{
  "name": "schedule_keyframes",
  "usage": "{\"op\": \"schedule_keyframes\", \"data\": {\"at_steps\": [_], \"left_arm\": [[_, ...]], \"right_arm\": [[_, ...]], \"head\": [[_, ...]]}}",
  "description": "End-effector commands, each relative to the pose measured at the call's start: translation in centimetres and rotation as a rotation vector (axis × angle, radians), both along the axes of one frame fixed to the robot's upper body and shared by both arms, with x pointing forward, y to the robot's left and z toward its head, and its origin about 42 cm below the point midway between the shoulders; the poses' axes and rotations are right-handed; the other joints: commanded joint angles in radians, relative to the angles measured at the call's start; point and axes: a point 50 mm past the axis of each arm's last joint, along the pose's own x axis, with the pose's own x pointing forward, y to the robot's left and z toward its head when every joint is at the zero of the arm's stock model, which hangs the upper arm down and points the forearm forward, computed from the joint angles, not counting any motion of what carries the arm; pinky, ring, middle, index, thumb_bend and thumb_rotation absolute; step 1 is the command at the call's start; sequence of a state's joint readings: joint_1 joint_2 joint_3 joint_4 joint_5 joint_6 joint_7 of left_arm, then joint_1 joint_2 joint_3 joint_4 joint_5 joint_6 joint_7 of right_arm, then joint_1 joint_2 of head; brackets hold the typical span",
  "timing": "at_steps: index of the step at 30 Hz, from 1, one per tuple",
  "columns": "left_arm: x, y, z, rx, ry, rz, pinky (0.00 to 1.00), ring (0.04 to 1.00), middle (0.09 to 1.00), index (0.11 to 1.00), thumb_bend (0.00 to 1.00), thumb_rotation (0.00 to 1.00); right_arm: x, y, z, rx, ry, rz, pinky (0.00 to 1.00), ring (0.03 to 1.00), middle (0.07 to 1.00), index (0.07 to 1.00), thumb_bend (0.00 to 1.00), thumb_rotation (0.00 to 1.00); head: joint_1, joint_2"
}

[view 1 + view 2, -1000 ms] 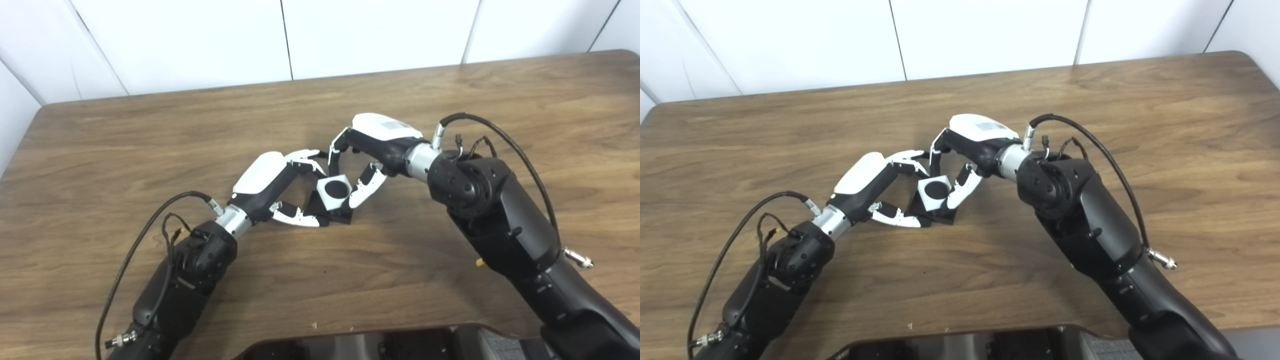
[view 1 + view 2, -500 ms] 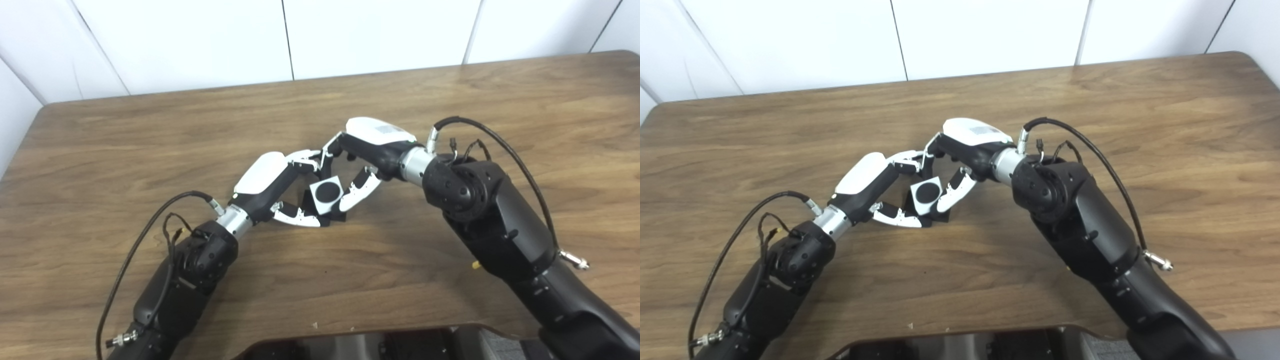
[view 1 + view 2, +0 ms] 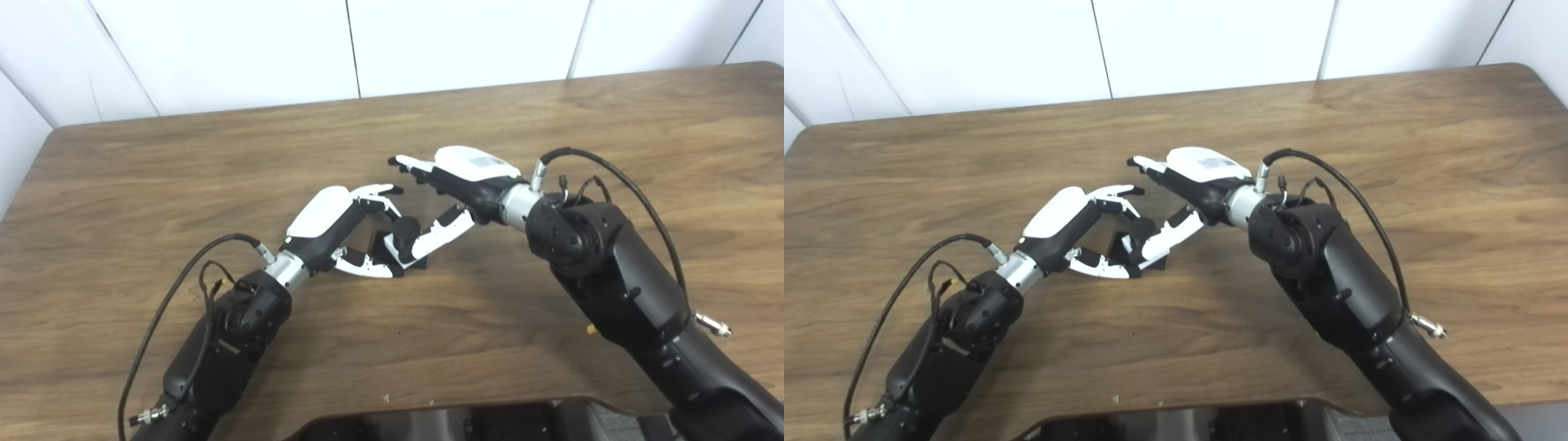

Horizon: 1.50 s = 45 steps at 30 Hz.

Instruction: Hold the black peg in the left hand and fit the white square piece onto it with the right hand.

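The black peg (image 3: 404, 230) stands on its dark square base (image 3: 420, 263) at mid table. My left hand (image 3: 327, 217) is open beside it, fingers (image 3: 378, 195) spread toward the far side and thumb (image 3: 362, 265) along the near side. Only a sliver of the white square piece (image 3: 388, 244) shows low around the peg, mostly hidden. My right hand (image 3: 468, 177) is open just right of the peg. Its fingers (image 3: 409, 164) stretch out above and beyond the peg, and its thumb (image 3: 438, 231) lies against the peg's right side.
The wooden table (image 3: 551, 110) runs wide around both hands, its back edge meeting a white wall (image 3: 429, 43). Black cables loop off both wrists. A dark part of the robot's body (image 3: 459, 419) fills the bottom edge.
The right hand carried the white piece left and down over the peg, then let go and spread its fingers. The peg's black top now sticks up through the piece. The left hand stayed put.
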<state>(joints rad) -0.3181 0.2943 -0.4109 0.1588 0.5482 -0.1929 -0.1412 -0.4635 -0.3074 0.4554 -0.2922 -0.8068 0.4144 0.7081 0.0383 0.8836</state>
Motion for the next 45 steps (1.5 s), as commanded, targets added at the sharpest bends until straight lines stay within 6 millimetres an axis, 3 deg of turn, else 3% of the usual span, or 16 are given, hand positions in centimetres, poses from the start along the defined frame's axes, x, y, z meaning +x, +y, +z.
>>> {"op": "schedule_keyframes", "data": {"at_steps": [1, 7, 10, 12, 15, 23, 27, 32, 37, 45], "left_arm": [[-1.2, 1.0, -3.2, 0.115, 0.152, 0.011, 0.78, 0.891, 0.886, 0.492, 0.54, 0.08], [-1.2, 1.0, -3.2, 0.117, 0.156, 0.012, 0.8, 0.895, 0.889, 0.49, 0.52, 0.08], [-1.1, 1.0, -3.3, 0.119, 0.156, 0.013, 0.8, 0.897, 0.891, 0.49, 0.52, 0.08], [-1.0, 1.0, -3.4, 0.116, 0.158, 0.016, 0.79, 0.898, 0.89, 0.489, 0.52, 0.08], [-0.9, 1.1, -3.4, 0.113, 0.157, 0.015, 0.79, 0.899, 0.89, 0.489, 0.52, 0.08], [-0.5, 1.5, -3.4, 0.11, 0.155, 0.024, 0.79, 0.9, 0.888, 0.489, 0.52, 0.08], [-0.5, 1.5, -3.4, 0.118, 0.154, 0.019, 0.79, 0.9, 0.889, 0.489, 0.52, 0.08], [-0.5, 1.6, -3.5, 0.119, 0.152, 0.018, 0.78, 0.899, 0.889, 0.489, 0.52, 0.08], [-0.4, 1.6, -3.8, 0.113, 0.147, 0.013, 0.77, 0.894, 0.887, 0.489, 0.52, 0.08], [-0.7, 1.6, -3.5, 0.088, 0.175, 0.022, 0.75, 0.881, 0.884, 0.497, 0.52, 0.08]], "right_arm": [[0.5, -0.2, 2.3, 0.027, -0.104, 0.011, 0.74, 0.868, 0.933, 0.985, 1.0, 0.58], [0.7, -1.3, 2.7, 0.12, -0.125, -0.039, 0.67, 0.858, 0.919, 0.965, 1.0, 0.59], [0.8, -2.1, 2.9, 0.197, -0.135, -0.082, 0.65, 0.846, 0.908, 0.948, 0.9, 0.58], [0.9, -2.6, 2.9, 0.247, -0.136, -0.113, 0.62, 0.821, 0.887, 0.909, 0.81, 0.5], [0.9, -3.7, 2.5, 0.334, -0.168, -0.167, 0.57, 0.76, 0.827, 0.839, 0.79, 0.41], [0.4, -5.6, -0.5, 0.597, -0.187, -0.34, 0.57, 0.704, 0.763, 0.74, 0.76, 0.27], [-0.3, -5.9, -2.0, 0.692, -0.161, -0.415, 0.58, 0.712, 0.77, 0.751, 0.73, 0.24], [-1.6, -5.5, -3.4, 0.962, -0.07, -0.507, 0.6, 0.722, 0.759, 0.746, 0.73, 0.12], [-2.5, -4.9, -4.5, 1.186, 0.039, -0.563, 0.65, 0.736, 0.775, 0.76, 0.7, 0.15], [-3.3, -4.3, -5.5, 1.274, 0.093, -0.599, 0.68, 0.787, 0.782, 0.766, 0.7, 0.21]], "head": [[0.0, 0.0], [0.001, -0.002], [-0.004, -0.008], [-0.005, -0.012], [-0.001, -0.018], [-0.008, -0.027], [-0.011, -0.03], [-0.012, -0.033], [-0.013, -0.036], [-0.011, -0.041]]}}
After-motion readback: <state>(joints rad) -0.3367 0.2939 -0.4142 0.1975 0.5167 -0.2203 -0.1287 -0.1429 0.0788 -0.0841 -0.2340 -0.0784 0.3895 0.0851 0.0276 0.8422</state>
